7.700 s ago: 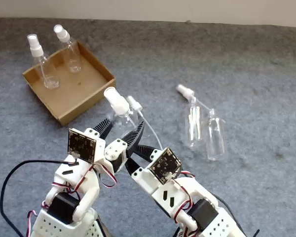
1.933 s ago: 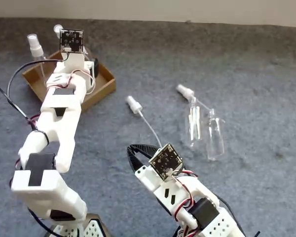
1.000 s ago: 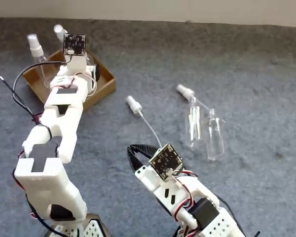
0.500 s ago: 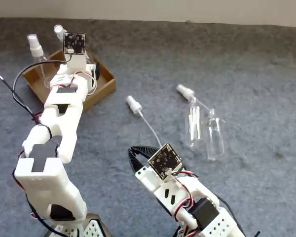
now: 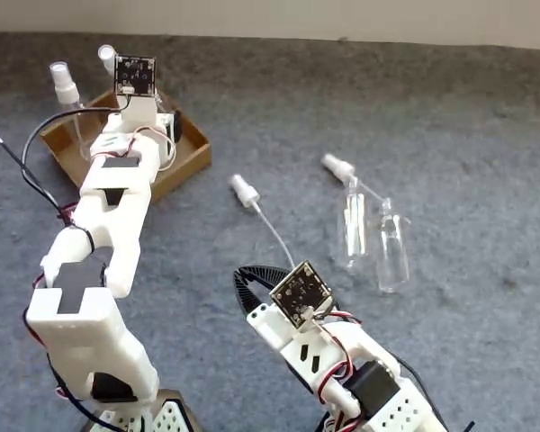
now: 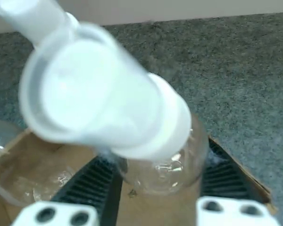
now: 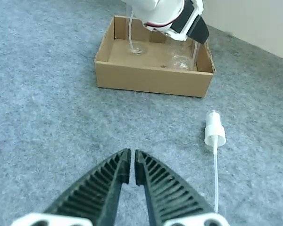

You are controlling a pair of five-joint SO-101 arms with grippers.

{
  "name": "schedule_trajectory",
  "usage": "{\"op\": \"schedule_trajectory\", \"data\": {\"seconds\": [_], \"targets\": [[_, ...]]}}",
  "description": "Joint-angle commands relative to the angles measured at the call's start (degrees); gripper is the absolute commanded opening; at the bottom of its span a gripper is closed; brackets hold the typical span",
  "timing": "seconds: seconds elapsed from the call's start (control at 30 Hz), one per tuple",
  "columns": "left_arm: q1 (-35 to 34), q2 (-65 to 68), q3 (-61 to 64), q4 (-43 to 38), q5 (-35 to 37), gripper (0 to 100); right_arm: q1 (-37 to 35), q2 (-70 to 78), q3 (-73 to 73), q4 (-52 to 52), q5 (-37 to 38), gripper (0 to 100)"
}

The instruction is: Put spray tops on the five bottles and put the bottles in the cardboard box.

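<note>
Bottle (image 6: 108, 103) stands upright inside the cardboard box (image 5: 185, 164), pinched by the left pincer (image 6: 155, 181). Right pincer (image 7: 132, 156), pressed together and empty, sits nearer the loose spray top (image 7: 213, 134), whose tube runs back toward it.

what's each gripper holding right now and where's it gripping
The left gripper holds a bottle by its clear body, below the spray top, over the cardboard box. The right gripper is shut on nothing.
</note>
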Motion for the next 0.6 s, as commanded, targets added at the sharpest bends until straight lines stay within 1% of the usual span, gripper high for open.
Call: {"op": "schedule_trajectory", "data": {"seconds": [0.0,0.27,0.57], "targets": [[-0.04,-0.22,-4.18,-1.41,-0.18,5,0.57,-0.22,9.54,0.40,0.35,1.9],[-0.40,7.25,-8.92,-1.23,-0.18,5,0.57,-0.22,9.54,0.40,0.44,1.9],[-0.40,7.16,-8.92,-1.23,-0.18,5,0.57,-0.22,9.54,0.40,0.44,1.9]]}}
